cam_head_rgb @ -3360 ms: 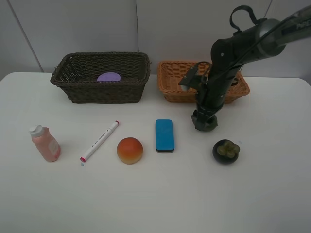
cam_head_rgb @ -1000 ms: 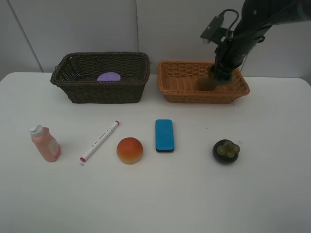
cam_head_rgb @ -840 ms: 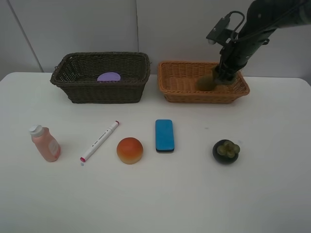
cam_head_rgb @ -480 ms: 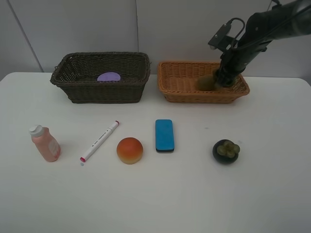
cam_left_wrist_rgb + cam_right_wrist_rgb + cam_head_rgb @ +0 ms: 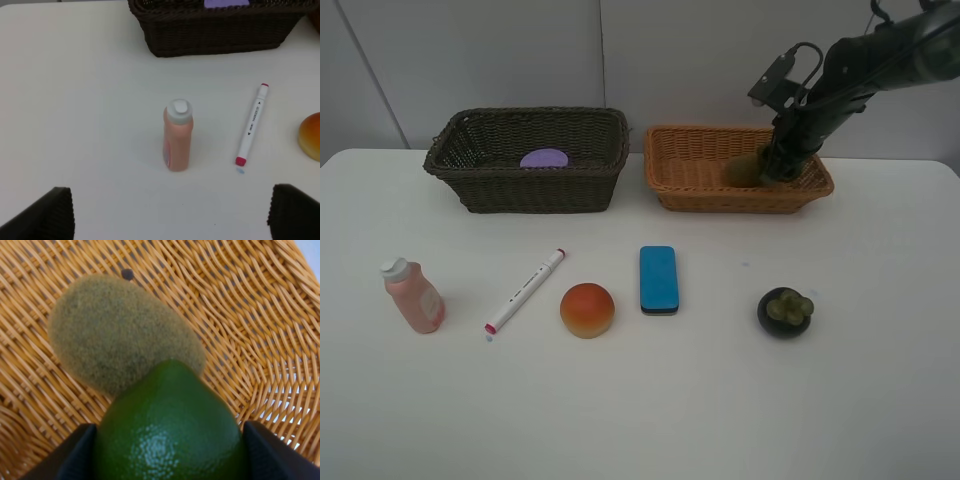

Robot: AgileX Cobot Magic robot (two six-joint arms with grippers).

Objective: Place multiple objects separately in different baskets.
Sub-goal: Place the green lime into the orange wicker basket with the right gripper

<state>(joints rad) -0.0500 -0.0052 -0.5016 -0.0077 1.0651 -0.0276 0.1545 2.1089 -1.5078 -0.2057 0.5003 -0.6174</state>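
- A white table filled the scene from the near edge back to the wall. Its top was plain, matte and evenly lit.
- The table's far edge ran straight across from left to right and curved into a rounded corner at far left.
- A pale grey wall stood just behind that far edge.
- A thin vertical seam split the wall near the middle.
- A second seam, slanted, crossed the wall at far left.
- A tiny pale blue mark lay on the table top, near left.
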